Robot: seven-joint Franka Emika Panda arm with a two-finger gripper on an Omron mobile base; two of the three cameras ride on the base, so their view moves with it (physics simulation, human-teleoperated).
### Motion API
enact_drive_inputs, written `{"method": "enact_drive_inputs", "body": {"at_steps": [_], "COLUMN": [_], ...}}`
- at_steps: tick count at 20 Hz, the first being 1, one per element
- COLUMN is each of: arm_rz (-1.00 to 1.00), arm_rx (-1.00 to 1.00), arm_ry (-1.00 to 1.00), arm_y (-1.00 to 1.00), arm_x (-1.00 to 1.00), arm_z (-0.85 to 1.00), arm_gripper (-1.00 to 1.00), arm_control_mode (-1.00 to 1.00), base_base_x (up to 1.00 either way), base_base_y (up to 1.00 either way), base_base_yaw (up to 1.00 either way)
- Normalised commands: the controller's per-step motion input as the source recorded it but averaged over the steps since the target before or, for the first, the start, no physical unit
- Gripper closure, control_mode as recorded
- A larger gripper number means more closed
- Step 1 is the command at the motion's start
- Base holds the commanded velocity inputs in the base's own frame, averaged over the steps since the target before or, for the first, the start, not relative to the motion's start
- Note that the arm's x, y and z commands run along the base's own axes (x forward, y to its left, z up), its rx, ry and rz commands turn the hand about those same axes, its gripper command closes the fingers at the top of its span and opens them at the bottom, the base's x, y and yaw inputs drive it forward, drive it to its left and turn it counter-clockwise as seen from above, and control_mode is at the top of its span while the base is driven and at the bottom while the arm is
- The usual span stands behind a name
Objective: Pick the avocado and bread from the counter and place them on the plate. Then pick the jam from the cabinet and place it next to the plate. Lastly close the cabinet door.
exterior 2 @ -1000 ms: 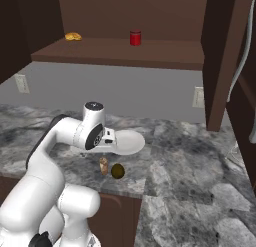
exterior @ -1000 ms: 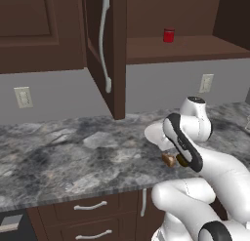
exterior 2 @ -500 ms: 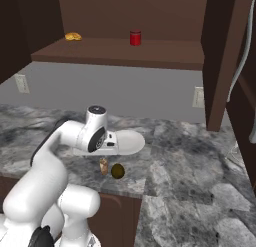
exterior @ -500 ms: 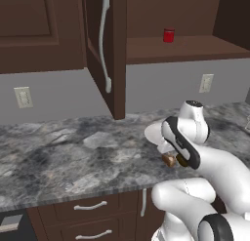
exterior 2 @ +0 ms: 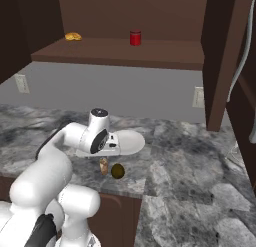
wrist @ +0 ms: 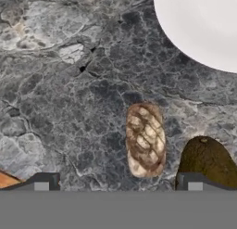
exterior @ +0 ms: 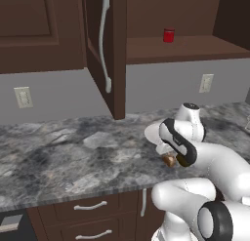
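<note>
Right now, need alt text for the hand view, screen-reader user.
Looking down on a dark marbled counter: a small bread loaf lies between the two finger tips of the open gripper, with a dark avocado beside it by one tip. A white plate, bare, fills the upper corner.

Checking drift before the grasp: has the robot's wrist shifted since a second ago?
Yes. In the right base view the wrist moved right, toward the plate; the bread stayed put.

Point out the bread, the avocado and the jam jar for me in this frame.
bread (wrist: pixel 145 140), hand view, middle of its scored crust.
avocado (exterior 2: pixel 117 171), right base view, centre of its dark skin, on the counter beside the bread.
jam jar (exterior 2: pixel 135 38), right base view, middle of its red body on the cabinet shelf.
</note>
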Motion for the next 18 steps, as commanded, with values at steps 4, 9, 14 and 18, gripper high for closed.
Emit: {"method": "enact_drive_inputs", "body": {"at_steps": [4, 9, 14, 18], "arm_rz": [0.03, 0.03, 0.03, 0.03], "arm_rx": [0.0, 0.0, 0.0, 0.0], "arm_ry": [0.0, 0.0, 0.0, 0.0], "arm_y": [-0.01, -0.01, -0.01, -0.03], "arm_x": [0.2, 0.18, 0.18, 0.13], "arm_z": [-0.17, -0.16, -0.19, -0.23], "arm_gripper": [-1.0, -1.0, -1.0, -1.0], "arm_control_mode": [-1.0, -1.0, -1.0, -1.0], "base_base_x": [0.0, 0.0, 0.0, 0.0], "base_base_y": [0.0, 0.0, 0.0, 0.0], "base_base_yaw": [0.0, 0.0, 0.0, 0.0]}}
